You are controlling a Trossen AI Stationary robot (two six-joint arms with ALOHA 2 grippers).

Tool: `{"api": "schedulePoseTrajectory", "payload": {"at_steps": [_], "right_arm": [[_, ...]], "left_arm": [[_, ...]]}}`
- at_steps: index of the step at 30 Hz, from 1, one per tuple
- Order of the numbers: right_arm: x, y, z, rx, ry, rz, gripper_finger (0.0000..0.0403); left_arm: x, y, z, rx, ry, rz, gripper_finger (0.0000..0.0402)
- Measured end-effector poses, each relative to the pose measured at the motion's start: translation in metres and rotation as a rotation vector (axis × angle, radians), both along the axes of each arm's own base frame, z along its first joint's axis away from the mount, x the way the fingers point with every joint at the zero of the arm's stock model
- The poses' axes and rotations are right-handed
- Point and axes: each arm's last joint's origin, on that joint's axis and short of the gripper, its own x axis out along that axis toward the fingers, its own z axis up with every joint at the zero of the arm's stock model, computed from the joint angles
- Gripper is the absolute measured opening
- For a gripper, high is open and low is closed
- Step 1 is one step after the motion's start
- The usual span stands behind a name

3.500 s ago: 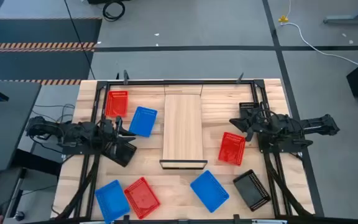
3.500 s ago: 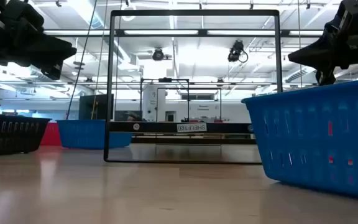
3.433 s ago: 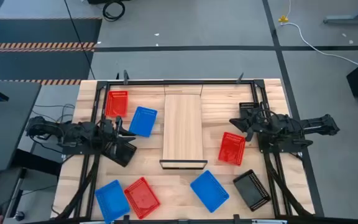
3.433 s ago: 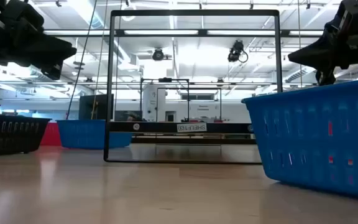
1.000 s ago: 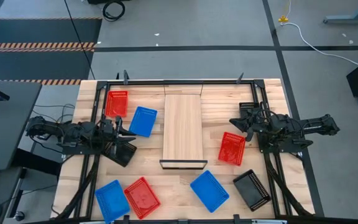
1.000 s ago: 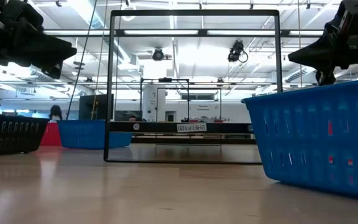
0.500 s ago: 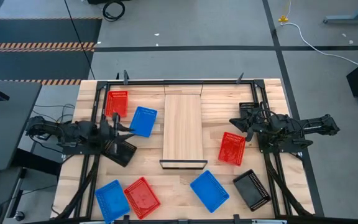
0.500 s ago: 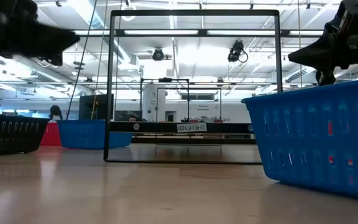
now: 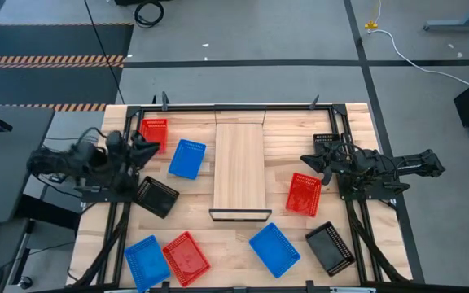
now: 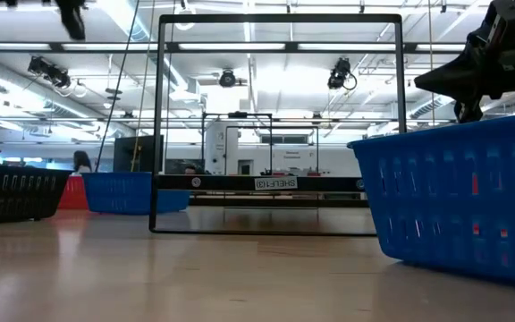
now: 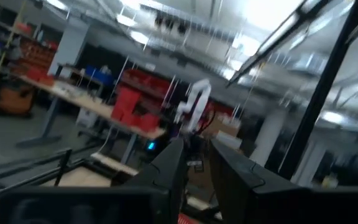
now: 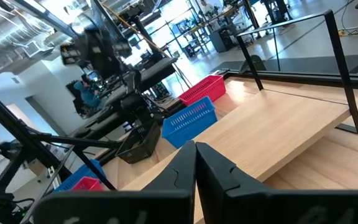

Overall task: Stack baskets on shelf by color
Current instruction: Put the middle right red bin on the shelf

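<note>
Several red, blue and black mesh baskets lie flat on the planked tabletop around the light-wood shelf [image 9: 240, 171]. My left gripper [image 9: 146, 149] hangs raised near the far left, beside a red basket [image 9: 155, 133], with a blue basket [image 9: 187, 158] and a black basket [image 9: 156, 196] close by. Its fingers [image 11: 173, 165] stand a narrow gap apart and hold nothing. My right gripper [image 9: 308, 160] hovers shut [image 12: 196, 149] on the right side, between a red basket [image 9: 304, 194] and a black basket [image 9: 326, 142], holding nothing.
Near the front edge lie a blue basket [image 9: 146, 260], a red one [image 9: 186, 257], another blue one [image 9: 274, 249] and a black one [image 9: 330, 248]. A black frame [image 9: 243, 107] borders the table's far side. Bare wood shows between the shelf and the near baskets.
My left arm has risen and swung toward the table's far edge, away from above the black basket, which now shows whole. In the low view it has gone up almost out of the picture. The right arm and all baskets have stayed still.
</note>
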Motion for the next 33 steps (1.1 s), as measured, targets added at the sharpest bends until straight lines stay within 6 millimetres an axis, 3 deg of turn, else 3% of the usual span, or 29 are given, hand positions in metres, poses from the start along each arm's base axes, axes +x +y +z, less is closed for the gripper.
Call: {"api": "schedulePoseTrajectory", "payload": {"at_steps": [3, 7, 11, 18, 23, 28, 33], "right_arm": [[-0.001, -0.002, 0.004, 0.009, -0.047, -0.059, 0.0014], [-0.004, -0.006, 0.025, 0.029, -0.263, -0.105, 0.0014], [-0.011, -0.008, 0.061, -0.153, -0.393, -0.093, 0.0014], [0.004, -0.013, 0.151, -0.334, -0.187, -0.131, 0.0014], [0.037, -0.024, 0.213, -0.375, 0.166, -0.164, 0.0014], [0.070, -0.049, 0.235, -0.133, 0.493, -0.323, 0.0014], [0.097, -0.071, 0.244, 0.145, 0.490, -0.412, 0.0014]], "left_arm": [[0.007, -0.001, 0.046, 0.009, 0.089, -0.001, 0.0087], [0.028, -0.004, 0.097, -0.005, 0.196, 0.039, 0.0084], [0.053, -0.007, 0.127, -0.002, 0.320, 0.113, 0.0081], [0.093, 0.010, 0.152, -0.180, 0.319, 0.295, 0.0088], [0.107, 0.026, 0.158, -0.211, 0.325, 0.198, 0.0086], [0.106, 0.031, 0.158, -0.115, 0.362, 0.169, 0.0081], [0.102, 0.031, 0.160, -0.111, 0.351, 0.167, 0.0086]]}}
